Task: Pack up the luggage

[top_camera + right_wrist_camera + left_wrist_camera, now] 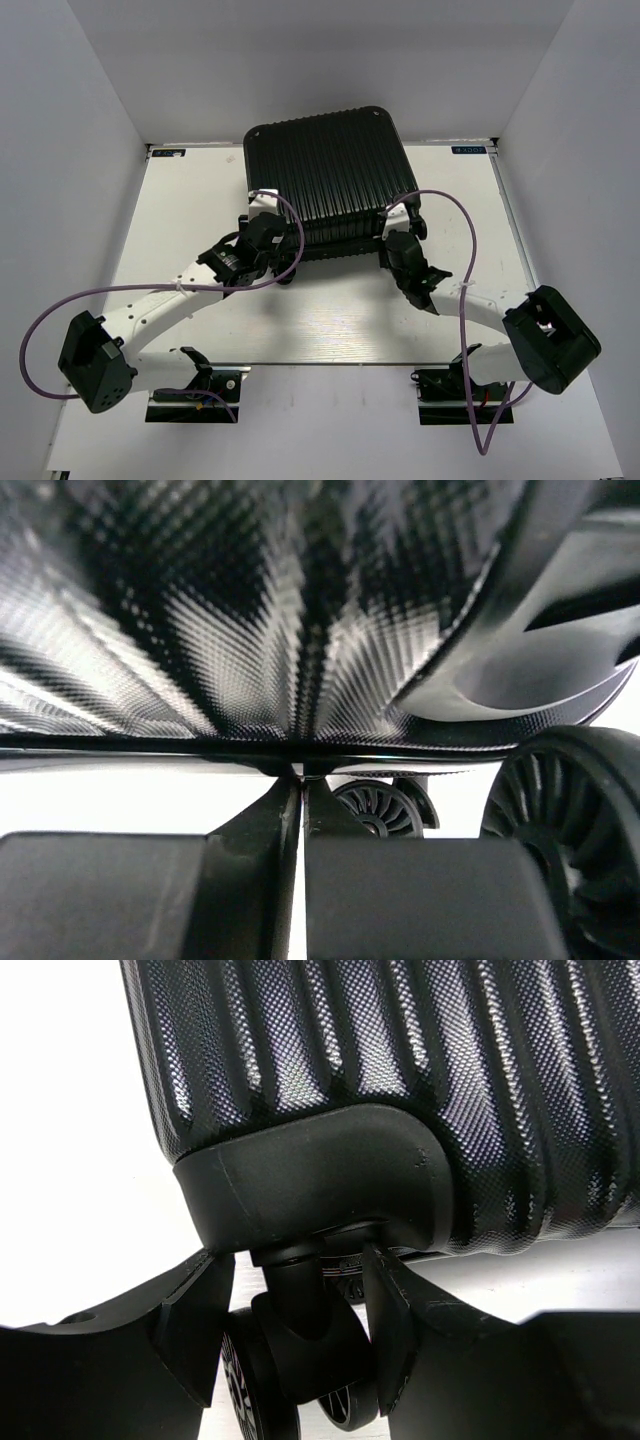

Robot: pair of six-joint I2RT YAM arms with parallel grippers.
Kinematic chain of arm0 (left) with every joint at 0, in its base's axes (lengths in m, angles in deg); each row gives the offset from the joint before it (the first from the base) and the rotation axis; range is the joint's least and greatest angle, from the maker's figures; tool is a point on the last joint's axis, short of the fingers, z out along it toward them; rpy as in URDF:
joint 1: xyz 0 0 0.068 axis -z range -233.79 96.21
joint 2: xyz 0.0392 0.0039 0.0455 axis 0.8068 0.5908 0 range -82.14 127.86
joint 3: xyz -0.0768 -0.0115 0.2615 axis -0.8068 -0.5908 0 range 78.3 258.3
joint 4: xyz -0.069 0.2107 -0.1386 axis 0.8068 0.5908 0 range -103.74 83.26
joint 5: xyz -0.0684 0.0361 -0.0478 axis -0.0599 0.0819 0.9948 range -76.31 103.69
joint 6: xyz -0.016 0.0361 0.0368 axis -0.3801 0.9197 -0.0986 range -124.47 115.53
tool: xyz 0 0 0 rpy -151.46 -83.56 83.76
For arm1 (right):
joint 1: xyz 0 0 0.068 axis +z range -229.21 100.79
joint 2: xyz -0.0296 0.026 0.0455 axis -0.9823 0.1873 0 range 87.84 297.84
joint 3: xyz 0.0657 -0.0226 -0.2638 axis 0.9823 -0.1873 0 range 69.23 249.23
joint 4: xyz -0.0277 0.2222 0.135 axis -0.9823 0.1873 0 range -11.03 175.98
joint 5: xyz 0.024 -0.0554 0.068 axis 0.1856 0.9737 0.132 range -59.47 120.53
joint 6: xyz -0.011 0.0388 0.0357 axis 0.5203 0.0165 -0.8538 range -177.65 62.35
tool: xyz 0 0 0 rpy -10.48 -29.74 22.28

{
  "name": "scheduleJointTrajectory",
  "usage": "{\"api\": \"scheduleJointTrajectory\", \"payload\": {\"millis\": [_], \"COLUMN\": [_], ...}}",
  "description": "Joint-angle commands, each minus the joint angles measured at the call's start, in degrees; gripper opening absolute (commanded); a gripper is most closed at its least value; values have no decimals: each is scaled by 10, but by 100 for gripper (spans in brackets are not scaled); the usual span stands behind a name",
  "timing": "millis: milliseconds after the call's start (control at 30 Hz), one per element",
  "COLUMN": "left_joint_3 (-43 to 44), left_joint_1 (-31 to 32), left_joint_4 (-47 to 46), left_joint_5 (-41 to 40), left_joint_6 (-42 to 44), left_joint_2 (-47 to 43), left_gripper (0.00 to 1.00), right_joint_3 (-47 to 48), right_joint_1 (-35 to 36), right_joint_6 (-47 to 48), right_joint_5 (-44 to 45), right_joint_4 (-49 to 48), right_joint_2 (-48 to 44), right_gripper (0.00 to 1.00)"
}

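The luggage (325, 175) lies closed at the desk's (200, 200) far middle — left pincer (295, 1290) wide astride a caster (300, 1335), right pincer (301, 790) pinched together at the seam (200, 742); best brace that caster, pry gently

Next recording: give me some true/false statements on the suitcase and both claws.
1. The large black ribbed hard-shell suitcase is closed. True.
2. The left claw straddles a small black caster wheel, with fingers against it on both sides. True.
3. The right claw is spread wide. False: its fingers meet at the suitcase's edge.
4. The suitcase lies between the arm bases. False: it lies at the far side of the white table.
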Motion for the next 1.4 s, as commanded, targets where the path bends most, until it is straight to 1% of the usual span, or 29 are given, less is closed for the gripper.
{"api": "scheduleJointTrajectory", "payload": {"millis": [0,100,133,167,233,433,467,500,567,633,767,800,867,1033,1067,1133,1233,1367], "left_joint_3": [5,12,13,13,11,17,17,17,21,23,30,30,34,41,46,59,78,81], "left_joint_1": [0,-12,-15,-19,-30,-59,-63,-65,-77,-84,-100,-103,-121,-150,-164,-171,-188,-216], "left_joint_4": [39,58,59,61,65,75,78,79,84,82,87,87,90,83,85,88,93,83], "left_joint_5": [37,29,29,26,28,37,39,39,42,50,52,53,53,53,56,58,53,58], "left_joint_6": [11,2,-3,-4,-5,3,7,7,9,10,15,18,15,35,41,55,72,93], "left_joint_2": [14,19,19,18,12,12,14,15,19,21,34,37,44,63,65,81,103,112], "left_gripper": [0,0,0,0,0,0,0,0,0,0,0,0,0,0,0,0,0,0], "right_joint_3": [-2,-38,-70,-79,-99,-125,-142,-148,-174,-185,-193,-192,-191,-177,-172,-162,-155,-128], "right_joint_1": [-4,-5,-7,-12,-21,-63,-69,-76,-100,-113,-144,-162,-173,-221,-236,-246,-271,-310], "right_joint_6": [-1,-20,-26,-31,-39,-56,-59,-64,-84,-93,-118,-120,-132,-157,-157,-142,-138,-130], "right_joint_5": [6,35,39,44,52,27,27,16,2,-29,-48,-57,-69,-119,-123,-144,-166,-222], "right_joint_4": [-91,-131,-148,-190,-210,-290,-298,-320,-334,-368,-406,-425,-442,-453,-458,-475,-458,-412], "right_joint_2": [-22,-37,-40,-41,-39,-30,-30,-30,-36,-30,-22,-9,8,43,53,62,55,70], "right_gripper": [0,0,0,0,0,0,0,0,0,0,0,0,0,0,0,0,0,0]}}
